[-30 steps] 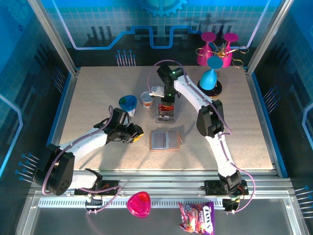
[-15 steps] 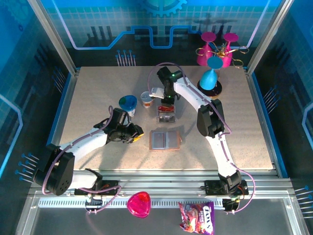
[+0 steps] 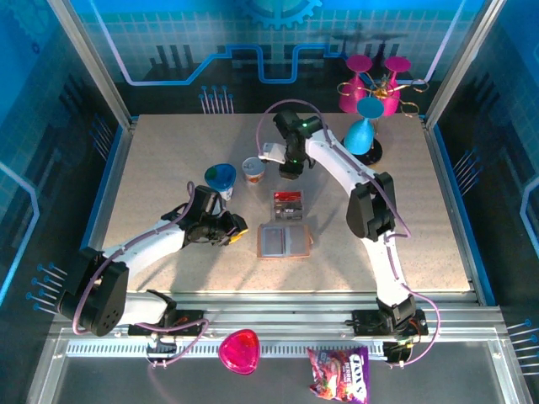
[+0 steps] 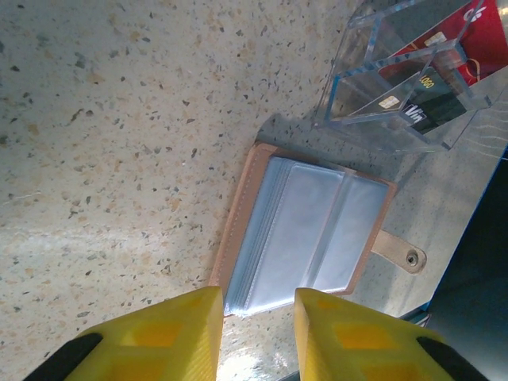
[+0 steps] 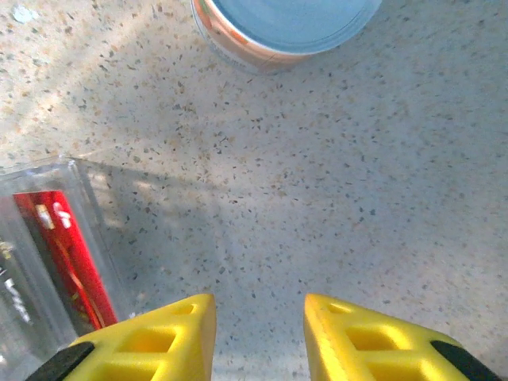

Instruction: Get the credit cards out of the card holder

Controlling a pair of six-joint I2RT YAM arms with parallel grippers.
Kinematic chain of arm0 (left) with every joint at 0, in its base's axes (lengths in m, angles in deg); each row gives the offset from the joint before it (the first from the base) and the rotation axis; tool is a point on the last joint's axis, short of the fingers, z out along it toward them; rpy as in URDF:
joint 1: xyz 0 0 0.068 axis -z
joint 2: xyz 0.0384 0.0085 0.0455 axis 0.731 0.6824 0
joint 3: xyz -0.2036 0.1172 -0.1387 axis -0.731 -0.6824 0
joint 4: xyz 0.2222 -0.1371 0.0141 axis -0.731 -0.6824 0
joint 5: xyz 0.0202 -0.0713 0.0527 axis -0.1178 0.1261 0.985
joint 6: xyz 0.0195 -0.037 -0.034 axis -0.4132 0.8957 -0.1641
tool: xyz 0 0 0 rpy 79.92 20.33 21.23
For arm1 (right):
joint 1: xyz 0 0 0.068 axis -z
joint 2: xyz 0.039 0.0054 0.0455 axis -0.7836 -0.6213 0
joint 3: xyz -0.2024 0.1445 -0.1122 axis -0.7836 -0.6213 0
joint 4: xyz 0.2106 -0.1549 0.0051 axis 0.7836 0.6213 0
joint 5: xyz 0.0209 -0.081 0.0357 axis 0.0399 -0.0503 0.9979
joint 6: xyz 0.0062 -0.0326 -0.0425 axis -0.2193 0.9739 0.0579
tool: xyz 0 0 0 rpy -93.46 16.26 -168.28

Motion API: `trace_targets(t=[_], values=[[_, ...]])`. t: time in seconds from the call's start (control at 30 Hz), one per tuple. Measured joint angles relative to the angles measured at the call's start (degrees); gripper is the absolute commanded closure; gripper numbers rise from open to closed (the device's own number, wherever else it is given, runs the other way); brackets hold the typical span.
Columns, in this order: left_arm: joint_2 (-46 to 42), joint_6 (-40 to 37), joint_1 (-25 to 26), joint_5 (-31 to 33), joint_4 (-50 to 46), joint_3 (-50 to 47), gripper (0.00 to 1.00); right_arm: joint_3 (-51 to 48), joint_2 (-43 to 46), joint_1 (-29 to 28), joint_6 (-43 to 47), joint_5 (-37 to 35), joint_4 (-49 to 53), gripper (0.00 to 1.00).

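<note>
While the left gripper (image 4: 255, 300) and right gripper (image 5: 258, 309) both hung partly open, gripping nothing, the card holder (image 4: 305, 234) lay opened flat on the table (image 4: 119, 119) ahead of the left one, credit cards (image 4: 425, 107) inside the clear box (image 4: 379, 133) beside it.

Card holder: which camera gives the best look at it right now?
Left wrist. The card holder lies open, close up: tan edge, blue-grey sleeves, snap tab, beside the clear plastic container. Top external shows the card holder whole but small, flat on the table, nearer the robot than the container.
</note>
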Motion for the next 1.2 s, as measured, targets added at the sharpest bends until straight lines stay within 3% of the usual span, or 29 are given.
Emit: trace_targets(t=[0.37,0.6,0.73,0.97,1.2], values=[[1.0,0.0,0.8,-0.7,2.2,-0.3,0.71,-10.4,9.5,-0.6,-11.2,2.0,-1.3,0.65],[4.4,0.0,3.7,-1.2,5.0,-0.3,0.72,-27.9,22.7,-3.0,-29.2,6.4,-8.7,0.67],[5.8,0.3,5.0,-1.5,6.1,-0.3,0.72,-36.6,27.8,-3.4,-41.2,11.3,-13.0,0.75],[7.1,1.1,5.9,-1.5,7.4,-0.3,0.72,-51.0,29.1,-3.5,-61.7,19.1,-21.2,0.77],[7.5,1.3,6.1,-1.6,7.8,-0.3,0.72,-58.7,28.2,-5.8,-74.4,19.4,-31.0,0.76]])
